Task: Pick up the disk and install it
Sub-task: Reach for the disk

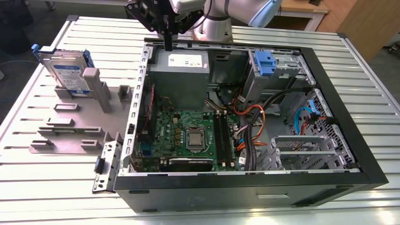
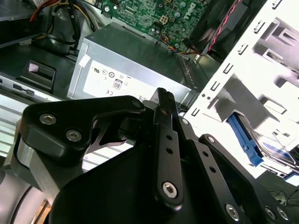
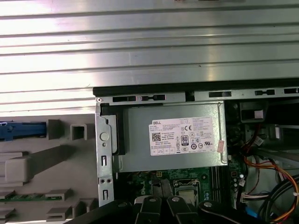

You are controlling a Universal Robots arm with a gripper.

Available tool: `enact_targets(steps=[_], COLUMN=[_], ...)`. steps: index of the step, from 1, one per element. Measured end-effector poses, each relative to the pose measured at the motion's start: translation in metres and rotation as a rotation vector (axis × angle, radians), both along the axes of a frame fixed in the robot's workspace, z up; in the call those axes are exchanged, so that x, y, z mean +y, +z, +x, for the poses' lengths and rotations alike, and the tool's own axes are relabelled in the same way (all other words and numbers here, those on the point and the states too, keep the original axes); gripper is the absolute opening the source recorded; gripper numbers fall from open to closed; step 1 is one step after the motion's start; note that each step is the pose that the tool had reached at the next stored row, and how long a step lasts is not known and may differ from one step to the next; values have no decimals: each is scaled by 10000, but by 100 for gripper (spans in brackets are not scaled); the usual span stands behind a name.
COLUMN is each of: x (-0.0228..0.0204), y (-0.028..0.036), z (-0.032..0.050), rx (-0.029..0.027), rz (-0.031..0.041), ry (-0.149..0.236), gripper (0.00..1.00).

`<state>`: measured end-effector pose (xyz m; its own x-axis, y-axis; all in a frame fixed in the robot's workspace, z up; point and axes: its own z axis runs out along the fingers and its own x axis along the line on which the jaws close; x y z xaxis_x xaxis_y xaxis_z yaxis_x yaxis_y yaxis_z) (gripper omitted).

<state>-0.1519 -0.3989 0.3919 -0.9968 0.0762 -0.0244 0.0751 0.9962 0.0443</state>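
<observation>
The disk stands on edge in a grey holder on the table, at the exterior view's left of the open computer case. It is silver with a white-and-blue label and blue rails. Its blue rail shows in the first wrist view, and the disk also appears in the second wrist view. My gripper hangs above the case's back edge, over the grey power supply, well apart from the disk. Its black fingers stand together, shut on nothing.
Inside the case lie a green motherboard, loose cables and a grey drive bay with a fixed blue bracket. The slatted metal table runs around the case. A metal cage sits at the case's front right.
</observation>
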Motion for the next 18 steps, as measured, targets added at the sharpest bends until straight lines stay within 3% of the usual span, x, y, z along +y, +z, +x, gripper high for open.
enact_targets(steps=[18], x=[0], y=[-4], z=[-71], rx=[0], rz=[0], ry=[0], gripper=[11])
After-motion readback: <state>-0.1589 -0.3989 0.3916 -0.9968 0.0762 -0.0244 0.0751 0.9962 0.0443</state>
